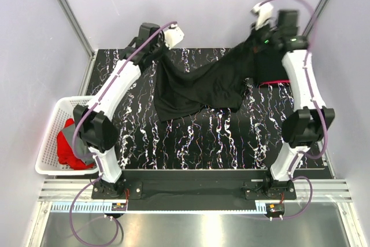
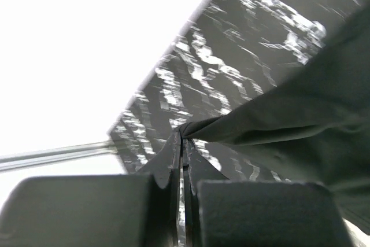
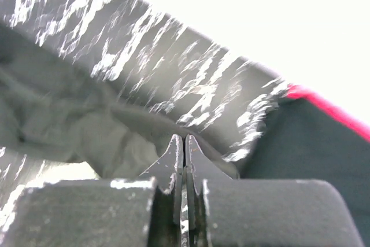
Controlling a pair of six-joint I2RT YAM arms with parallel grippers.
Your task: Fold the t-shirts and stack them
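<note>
A black t-shirt (image 1: 199, 88) hangs stretched between my two grippers above the far half of the table, its lower part bunched on the surface. My left gripper (image 1: 157, 55) is shut on the shirt's left edge; in the left wrist view the cloth (image 2: 289, 120) runs from the closed fingertips (image 2: 176, 146) to the right. My right gripper (image 1: 258, 37) is shut on the shirt's right edge, raised at the far right; the cloth (image 3: 87, 131) shows behind its closed fingertips (image 3: 173, 148). A folded dark shirt with a red edge (image 1: 270, 74) lies under the right arm, also seen in the right wrist view (image 3: 312, 137).
A white slatted basket (image 1: 53, 137) stands off the table's left edge, holding red (image 1: 68, 146) and grey cloth. The table (image 1: 219, 137) has a black marbled top. Frame posts stand at the back corners.
</note>
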